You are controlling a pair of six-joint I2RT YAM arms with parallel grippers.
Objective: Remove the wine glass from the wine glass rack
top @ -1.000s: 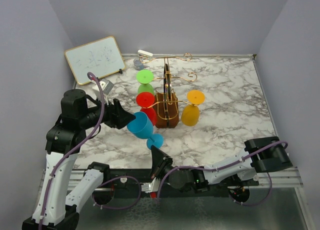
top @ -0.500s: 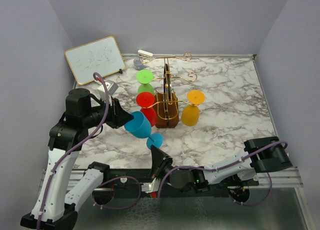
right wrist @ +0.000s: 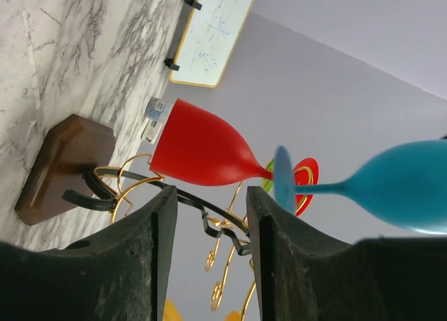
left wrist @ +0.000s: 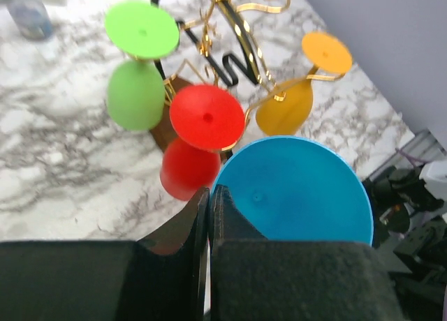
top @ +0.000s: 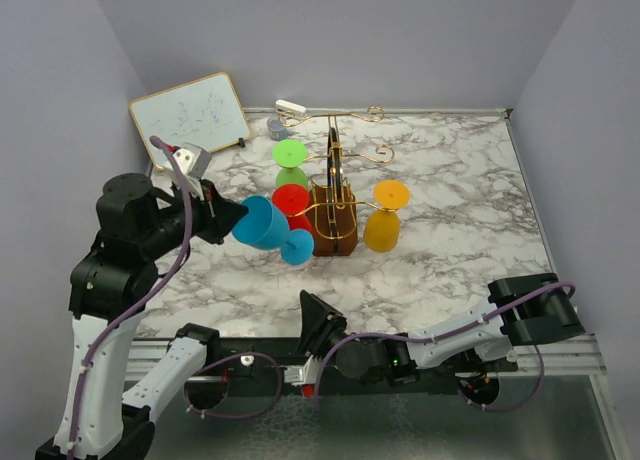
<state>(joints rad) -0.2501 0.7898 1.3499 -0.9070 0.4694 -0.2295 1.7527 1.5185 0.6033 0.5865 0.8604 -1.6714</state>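
A blue wine glass (top: 262, 224) hangs tilted in the air just left of the wine glass rack (top: 334, 230), a brown wooden block with a gold wire frame. My left gripper (top: 228, 220) is shut on the rim of its bowl. In the left wrist view the pinched fingers (left wrist: 210, 190) sit at the edge of the blue bowl (left wrist: 300, 195). My right gripper (top: 322, 325) stands open below the glass, apart from it. Its wrist view shows the blue foot and stem (right wrist: 283, 178) beyond the open fingers (right wrist: 209, 216).
A red glass (top: 290, 200), a green glass (top: 289, 153) and an orange glass (top: 382, 230) hang upside down on the rack's arms. A whiteboard (top: 190, 118) leans at the back left. A small grey item (top: 277, 128) lies near the back wall.
My left gripper closed on the blue glass's bowl and carried it up and left. My right gripper let go of the foot and opened, staying low at the front.
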